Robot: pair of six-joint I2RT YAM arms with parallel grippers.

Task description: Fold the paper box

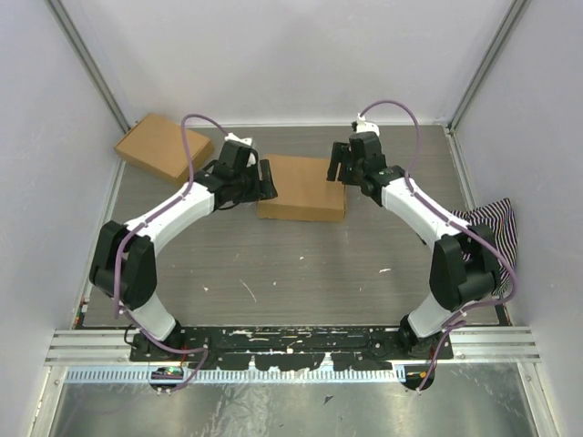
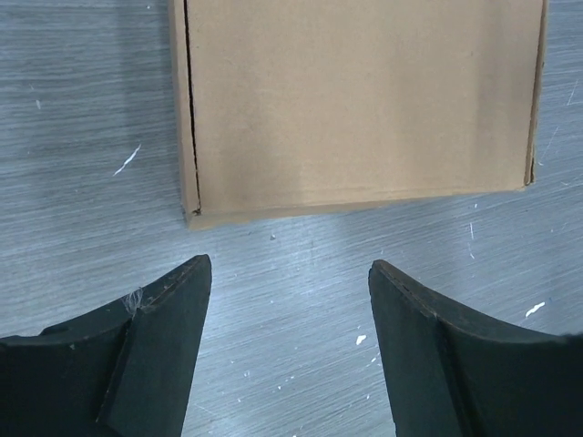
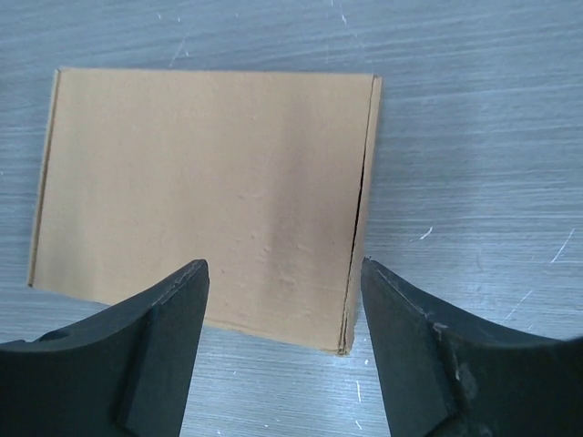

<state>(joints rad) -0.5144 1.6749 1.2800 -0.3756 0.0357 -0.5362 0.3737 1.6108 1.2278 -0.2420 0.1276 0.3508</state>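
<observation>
Paper box (image 1: 301,187) lies closed, spread left pincer (image 1: 271,179) and spread right pincer (image 1: 336,170) flanking its side edges.

looked like a robot lab test cell, not a home: plain white panel walls (image 1: 273,55) on metal corner struts (image 1: 91,68) boxed in a scuffed grey table (image 1: 301,264). left arm (image 1: 168,218) and right arm (image 1: 419,214) were bolted by an aluminium rail (image 1: 510,344) at 6 o'clock.
</observation>
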